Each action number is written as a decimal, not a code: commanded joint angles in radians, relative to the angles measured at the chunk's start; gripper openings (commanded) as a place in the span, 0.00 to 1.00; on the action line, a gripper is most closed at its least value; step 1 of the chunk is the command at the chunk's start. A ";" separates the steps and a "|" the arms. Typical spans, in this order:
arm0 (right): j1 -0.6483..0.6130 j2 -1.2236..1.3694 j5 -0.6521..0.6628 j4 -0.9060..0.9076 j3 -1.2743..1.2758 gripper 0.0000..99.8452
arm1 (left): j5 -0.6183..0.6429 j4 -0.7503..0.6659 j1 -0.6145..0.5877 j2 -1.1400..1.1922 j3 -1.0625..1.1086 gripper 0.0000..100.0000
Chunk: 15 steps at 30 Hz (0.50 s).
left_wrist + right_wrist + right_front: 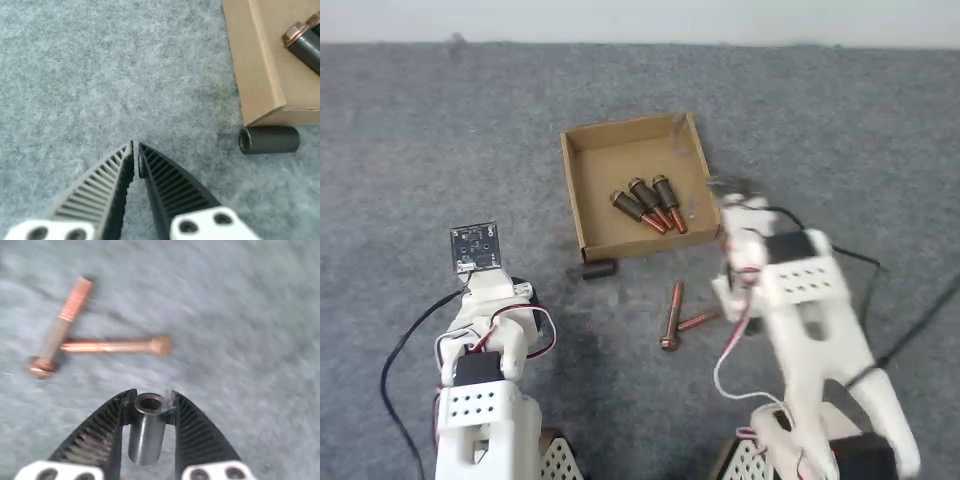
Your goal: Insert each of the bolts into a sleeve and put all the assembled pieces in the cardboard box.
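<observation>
right tool (148, 405): clamped on sleeve (146, 432) | left tool (136, 147): pinched together, empty | risk: picking one bolt (60, 327) could nudge the touching bolt (115, 346), rolling it away

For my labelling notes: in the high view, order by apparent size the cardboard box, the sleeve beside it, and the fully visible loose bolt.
1. cardboard box, clearly the largest.
2. loose bolt, in the middle.
3. sleeve, shorter than the bolt, though thicker.

You've 3 assembled pcs (647, 205) in cardboard box (572, 190), 1 dark sleeve (599, 268) beside its wall, 2 copper bolts (672, 315) touching nearby, 2nd sleeve (146, 432) in right gripper (150, 396).
</observation>
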 commanded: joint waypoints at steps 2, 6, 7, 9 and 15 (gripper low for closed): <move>0.173 -0.061 0.069 -0.096 0.081 0.01 | -0.003 -0.026 0.002 0.006 -0.042 0.01; 0.285 -0.027 0.087 -0.186 0.121 0.01 | -0.003 -0.026 0.002 0.006 -0.042 0.01; 0.317 -0.013 0.087 -0.214 0.121 0.01 | -0.003 -0.026 0.002 0.006 -0.042 0.01; 0.377 0.028 0.087 -0.274 0.121 0.01 | -0.003 -0.026 0.000 0.006 -0.042 0.01; 0.456 0.199 0.089 -0.395 0.094 0.01 | -0.003 -0.026 -0.002 0.006 -0.041 0.01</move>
